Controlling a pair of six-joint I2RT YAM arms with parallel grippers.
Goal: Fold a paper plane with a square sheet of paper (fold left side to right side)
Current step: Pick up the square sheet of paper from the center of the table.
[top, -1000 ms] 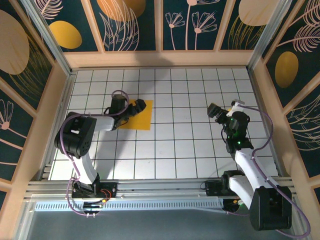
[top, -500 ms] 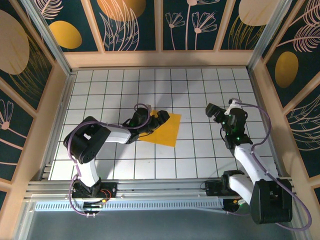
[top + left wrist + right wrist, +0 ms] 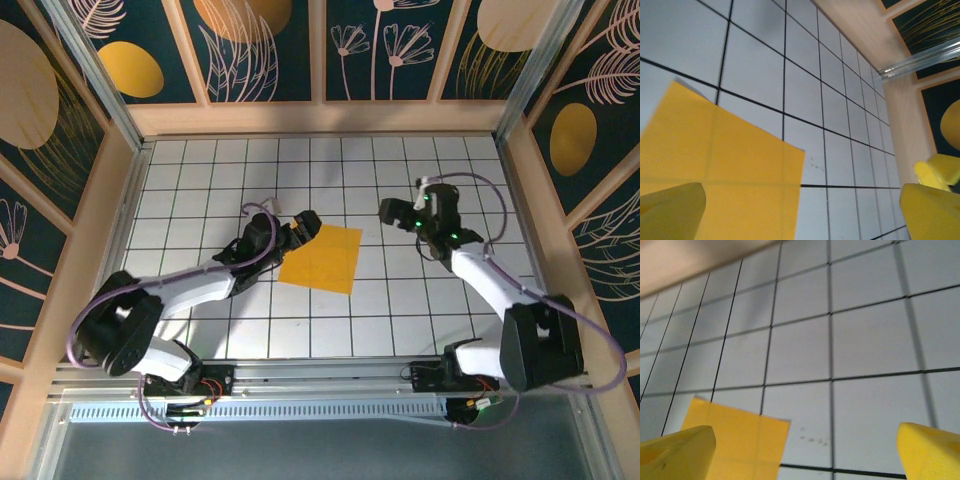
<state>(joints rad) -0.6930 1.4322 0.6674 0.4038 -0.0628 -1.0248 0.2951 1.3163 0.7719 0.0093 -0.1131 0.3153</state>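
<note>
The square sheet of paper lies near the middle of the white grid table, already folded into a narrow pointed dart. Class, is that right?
Not quite. The square sheet of paper does lie near the middle of the white grid table, but it is not a dart: the top external view shows a flat, unfolded square.

The left gripper (image 3: 305,226) and right gripper (image 3: 394,213) are black, with blunt yellow fingers (image 3: 670,210). Behind the fingers, white links (image 3: 190,290) meet black joints. Purple cables (image 3: 478,183) loop alongside, and green lights (image 3: 418,209) glow on the right.
</note>
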